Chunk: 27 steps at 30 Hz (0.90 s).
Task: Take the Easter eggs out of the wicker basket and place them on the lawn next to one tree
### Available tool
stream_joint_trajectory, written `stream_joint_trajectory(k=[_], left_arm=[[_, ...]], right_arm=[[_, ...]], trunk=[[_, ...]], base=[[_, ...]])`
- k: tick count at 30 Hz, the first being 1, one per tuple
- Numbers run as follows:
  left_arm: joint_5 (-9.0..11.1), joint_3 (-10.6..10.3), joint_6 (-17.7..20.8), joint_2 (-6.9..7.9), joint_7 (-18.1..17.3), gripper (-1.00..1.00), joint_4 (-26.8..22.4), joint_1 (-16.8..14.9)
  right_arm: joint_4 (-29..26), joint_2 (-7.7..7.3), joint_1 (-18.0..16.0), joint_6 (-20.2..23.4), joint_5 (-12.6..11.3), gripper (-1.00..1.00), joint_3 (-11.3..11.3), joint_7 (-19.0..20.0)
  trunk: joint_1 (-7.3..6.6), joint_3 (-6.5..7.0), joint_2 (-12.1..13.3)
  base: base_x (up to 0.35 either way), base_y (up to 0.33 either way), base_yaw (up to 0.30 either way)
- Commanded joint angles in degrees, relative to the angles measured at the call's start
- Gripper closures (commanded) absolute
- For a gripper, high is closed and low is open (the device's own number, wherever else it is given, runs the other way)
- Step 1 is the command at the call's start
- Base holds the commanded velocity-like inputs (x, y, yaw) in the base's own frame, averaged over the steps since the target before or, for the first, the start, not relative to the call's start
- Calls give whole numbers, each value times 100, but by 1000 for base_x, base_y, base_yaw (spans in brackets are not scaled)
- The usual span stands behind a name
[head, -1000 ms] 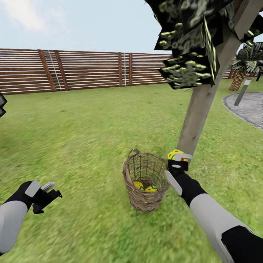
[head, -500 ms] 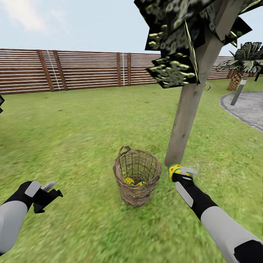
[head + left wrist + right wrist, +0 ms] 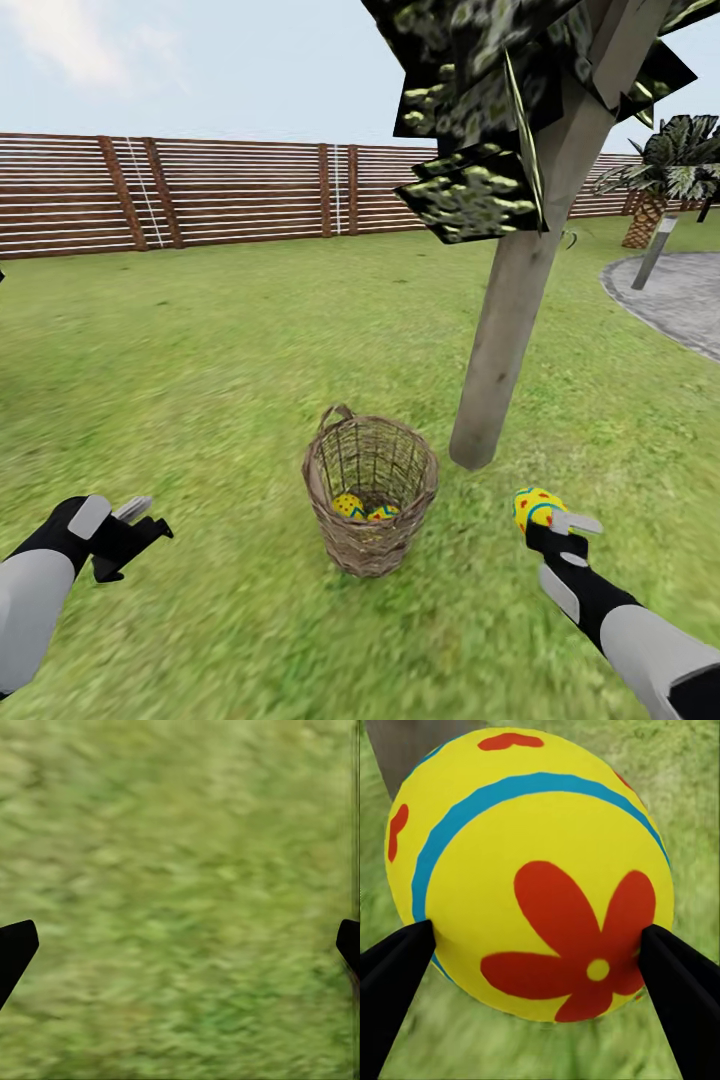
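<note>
One egg (image 3: pixel 535 507) sits pinched in my right gripper (image 3: pixel 545 515); I've carried it away from the tree, to the right of the basket. Two remain inside; left gripper (image 3: pixel 135 520) spread.

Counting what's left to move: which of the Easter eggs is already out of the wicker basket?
The egg clamped in the right hand, over the lawn near the tree. Two others lie inside the basket.

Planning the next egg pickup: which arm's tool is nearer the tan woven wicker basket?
Right. The right tool, gripping a yellow painted egg, sits just right of the tan woven wicker basket; the left tool hangs farther off to its left.
</note>
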Motion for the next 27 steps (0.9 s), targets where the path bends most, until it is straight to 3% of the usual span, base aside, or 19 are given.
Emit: stream_joint_trajectory(k=[1,5,7,10,11,12,13,15,17,23,27], left_arm=[[64,19,28,2,29,-100,-7,-3],[104,25,84,10,-236,-100,207,-3],[88,28,65,28,-909,-100,652,-3],[-117,16,14,140,-2511,-100,1260,-3],[-420,14,-153,165,-3225,-100,1509,0],[-674,13,-357,173,-3711,-100,1606,2],[-1028,10,-658,180,-4481,-100,1690,4],[-1388,6,-915,185,-5669,-100,1753,27],[-1580,-2,-1074,173,-6224,-100,1774,125],[-1711,-6,-1559,108,-6496,-100,1786,284],[-1720,-6,-1718,92,-6489,-100,1785,294]], right_arm=[[211,-15,-6,-339,-55,100,56,235],[513,3,-3,-709,-58,100,86,643],[556,5,55,-743,-61,100,90,680],[594,5,171,-763,-56,100,91,734],[599,5,191,-767,-55,100,91,787],[601,5,198,-772,-54,100,91,825],[600,2,205,-778,-49,100,91,865],[593,-3,210,-788,-46,100,87,894],[589,-14,211,-794,-45,100,84,904],[607,27,212,-794,-100,100,72,871],[735,165,212,-834,-26,100,91,888]], trunk=[[1,-5,-2],[1,-5,-2],[1,-5,-2],[1,-5,-2],[1,-5,-2],[1,-5,-2],[1,-5,-2],[1,-5,-2],[1,-5,-2],[1,-5,-2],[1,-5,-2]], base=[[191,0,0],[61,0,0],[9,0,0],[3,0,0],[0,0,0],[0,0,0],[0,0,0],[0,0,0],[0,0,0],[0,0,0],[0,0,0]])
